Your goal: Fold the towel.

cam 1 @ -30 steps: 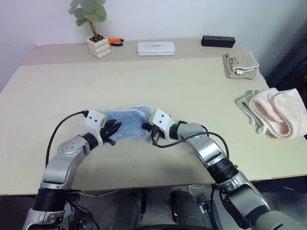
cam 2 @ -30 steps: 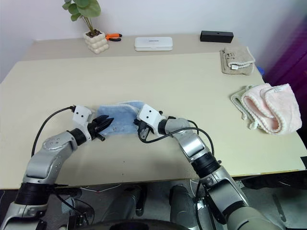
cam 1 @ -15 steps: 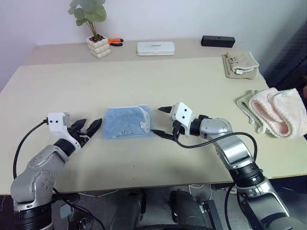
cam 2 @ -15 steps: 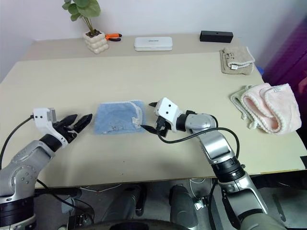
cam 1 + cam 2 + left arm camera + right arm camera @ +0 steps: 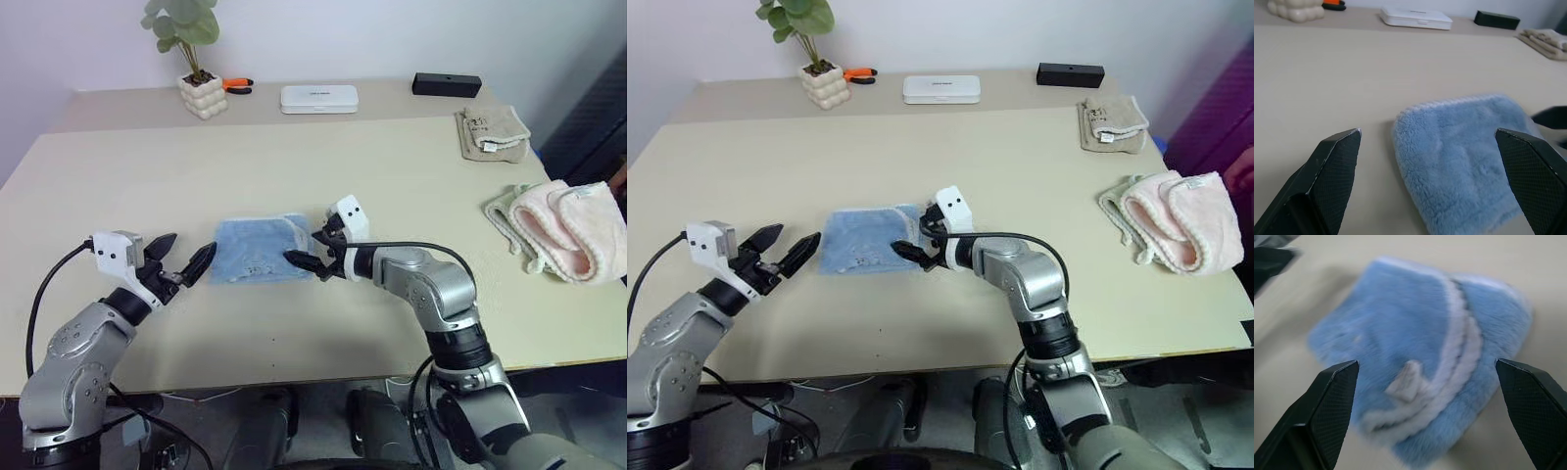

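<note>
Between both spread end effectors point(image 5: 184, 262) point(image 5: 312, 249) lies the folded towel point(image 5: 257, 261).

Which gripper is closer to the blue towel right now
Right. The right gripper hangs open at the towel's right edge; the left gripper, also open, sits off its left side, apart.

Four towels point(image 5: 263, 250), one plant point(image 5: 182, 27)

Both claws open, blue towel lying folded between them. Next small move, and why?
Probably close the right claw on the towel. It lies flat on the table as a compact folded square, and neither the left claw nor the right claw grips it; both stand open. A whitish hem curls on the side near the right claw.
</note>
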Action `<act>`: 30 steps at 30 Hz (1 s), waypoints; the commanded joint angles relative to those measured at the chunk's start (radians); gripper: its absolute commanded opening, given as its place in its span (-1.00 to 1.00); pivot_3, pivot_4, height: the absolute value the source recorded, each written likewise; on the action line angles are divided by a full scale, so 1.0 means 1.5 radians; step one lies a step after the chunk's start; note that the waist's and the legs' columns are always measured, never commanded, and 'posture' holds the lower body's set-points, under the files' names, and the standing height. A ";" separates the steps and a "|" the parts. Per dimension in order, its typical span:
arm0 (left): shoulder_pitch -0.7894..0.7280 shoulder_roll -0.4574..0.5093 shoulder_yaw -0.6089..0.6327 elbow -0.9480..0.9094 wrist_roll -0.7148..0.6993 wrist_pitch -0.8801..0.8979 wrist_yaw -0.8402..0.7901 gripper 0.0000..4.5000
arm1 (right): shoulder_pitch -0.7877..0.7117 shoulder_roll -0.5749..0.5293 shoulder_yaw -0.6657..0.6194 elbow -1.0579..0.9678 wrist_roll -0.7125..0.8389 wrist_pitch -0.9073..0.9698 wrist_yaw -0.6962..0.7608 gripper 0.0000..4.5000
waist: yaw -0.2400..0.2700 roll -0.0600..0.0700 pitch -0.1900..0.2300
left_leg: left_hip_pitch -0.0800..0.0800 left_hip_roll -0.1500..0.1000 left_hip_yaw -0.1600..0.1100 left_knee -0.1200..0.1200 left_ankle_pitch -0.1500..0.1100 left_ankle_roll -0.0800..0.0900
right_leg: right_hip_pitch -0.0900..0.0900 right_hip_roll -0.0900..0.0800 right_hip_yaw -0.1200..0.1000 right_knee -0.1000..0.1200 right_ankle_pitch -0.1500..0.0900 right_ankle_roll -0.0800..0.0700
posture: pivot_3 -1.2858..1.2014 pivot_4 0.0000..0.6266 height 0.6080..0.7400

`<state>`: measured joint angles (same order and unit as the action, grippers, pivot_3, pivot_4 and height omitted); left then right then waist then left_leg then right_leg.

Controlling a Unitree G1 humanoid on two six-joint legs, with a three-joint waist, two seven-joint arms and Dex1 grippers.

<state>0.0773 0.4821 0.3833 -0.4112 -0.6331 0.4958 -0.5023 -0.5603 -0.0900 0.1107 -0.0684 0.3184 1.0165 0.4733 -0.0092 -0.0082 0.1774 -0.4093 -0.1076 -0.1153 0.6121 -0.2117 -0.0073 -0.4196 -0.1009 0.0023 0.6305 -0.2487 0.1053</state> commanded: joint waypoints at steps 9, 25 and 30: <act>0.011 0.003 0.026 -0.048 -0.013 -0.017 0.008 1.00 | -0.037 0.057 -0.008 0.059 0.020 -0.006 -0.044 0.22 | -0.006 0.000 0.000 | 0.000 0.001 0.000 0.000 0.000 0.000 | -0.001 0.002 0.000 0.001 0.002 0.002 | 0.03 -0.52 1.00; -0.028 -0.012 -0.025 -0.025 0.001 -0.018 0.018 1.00 | -0.135 -0.027 -0.331 0.091 0.088 -0.115 -0.199 -0.99 | -0.002 0.000 0.000 | -0.001 0.000 0.000 0.000 0.000 0.000 | 0.000 0.002 0.000 0.000 0.002 0.002 | 0.03 -0.52 1.00; -0.087 -0.029 -0.081 0.022 0.016 -0.025 0.000 1.00 | -0.127 -0.064 -0.518 0.125 0.124 -0.088 -0.368 -0.99 | 0.000 0.001 0.000 | -0.001 0.001 0.001 -0.001 0.000 0.000 | 0.001 0.002 0.000 0.001 0.002 0.002 | 0.03 -0.52 1.00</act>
<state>-0.0353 0.4416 0.2747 -0.3750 -0.6184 0.4827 -0.4921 -0.7508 -0.1818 -0.6106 0.1452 0.4679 0.8687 -0.0090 -0.0099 -0.0067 0.1778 -0.4106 -0.1068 -0.1142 0.6102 -0.2113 -0.0076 -0.4181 -0.0985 0.0019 0.6323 -0.2461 0.1078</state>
